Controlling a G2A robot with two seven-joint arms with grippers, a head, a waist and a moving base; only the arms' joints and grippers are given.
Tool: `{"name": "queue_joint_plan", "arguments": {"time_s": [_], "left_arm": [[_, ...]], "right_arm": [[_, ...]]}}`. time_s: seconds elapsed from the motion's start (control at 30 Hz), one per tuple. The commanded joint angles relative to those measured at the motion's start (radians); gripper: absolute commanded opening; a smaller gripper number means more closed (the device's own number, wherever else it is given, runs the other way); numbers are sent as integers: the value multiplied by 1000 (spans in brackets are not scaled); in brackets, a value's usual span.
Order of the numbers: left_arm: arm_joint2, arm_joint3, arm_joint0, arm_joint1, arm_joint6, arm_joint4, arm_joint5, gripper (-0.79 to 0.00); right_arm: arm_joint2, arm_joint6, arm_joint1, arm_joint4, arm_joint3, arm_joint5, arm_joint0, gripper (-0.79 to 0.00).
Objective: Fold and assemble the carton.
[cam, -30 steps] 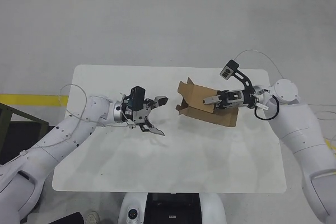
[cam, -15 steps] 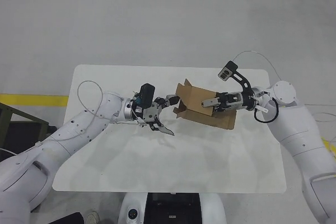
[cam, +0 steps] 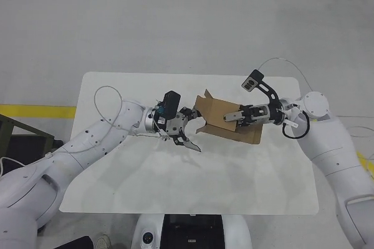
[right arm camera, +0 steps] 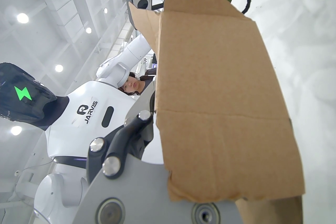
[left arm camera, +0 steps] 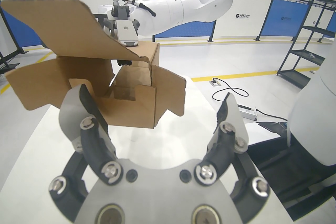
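Observation:
A brown carton is held on its side above the back right of the white table, its open end with spread flaps facing left. My right gripper is shut on the carton's upper wall, one finger outside it and the other hidden inside. My left gripper is open just left of the open end, with one fingertip close to a flap. In the left wrist view the carton is right in front of the open left gripper, top flap raised, and the right gripper clamps its top panel.
The table's near half and left side lie bare. A green frame stands off the table's left edge. A black shelf rack and a floor cable lie beyond the table.
My left arm has edged to the right, bringing its open gripper up to the carton's open end. The carton has shifted slightly left in the right gripper.

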Motion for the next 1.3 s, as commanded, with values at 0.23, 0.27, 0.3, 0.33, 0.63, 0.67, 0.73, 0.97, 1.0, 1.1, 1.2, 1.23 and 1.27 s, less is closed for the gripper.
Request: {"name": "queue_joint_plan", "arguments": {"time_s": [0.23, 0.27, 0.3, 0.33, 0.63, 0.67, 0.73, 0.97, 1.0, 1.1, 1.2, 1.23, 1.27], "left_arm": [[6, -2, 0, -5, 0, -28, 0, 0], [8, -1, 0, -6, 0, -38, 0, 0], [8, 0, 1, -6, 0, -49, 0, 0], [9, 0, 2, -7, 0, -61, 0, 0], [26, 7, -5, -3, 0, -112, 0, 0], [28, 7, -5, -2, 0, -119, 0, 0], [31, 7, -5, 0, 0, -135, 0, 0], [51, -3, 0, 6, 0, -198, 0, 0], [53, -4, 0, 7, 0, -208, 0, 0], [59, -6, -5, 10, 0, -221, 0, 0], [64, -5, -9, 12, 0, -230, 0, 0], [66, -3, -10, 12, 0, -233, 0, 0], [67, -2, -12, 13, 0, -235, 0, 0]], "right_arm": [[-4, 0, 0, 8, -7, 0, -4, -785], [-4, 0, 0, 10, -6, 0, -5, -785], [-4, 0, 0, 11, -5, 0, -4, -785], [-4, 0, 0, 11, -5, 0, -4, -785], [-9, 0, -1, 18, -5, 0, -5, -785], [-9, 0, -1, 20, -6, 0, -5, -785], [-8, 0, -2, 21, -5, 0, -5, -785], [-6, 0, -1, 25, -11, 0, -9, -785], [-5, 0, -1, 25, -12, 0, -9, -785], [-2, 0, 0, 26, -15, 0, -12, -785], [0, 0, 1, 25, -17, 0, -14, -785], [1, 0, 1, 26, -18, 0, -15, -785], [1, 0, 1, 26, -19, 0, -16, -785]]}}
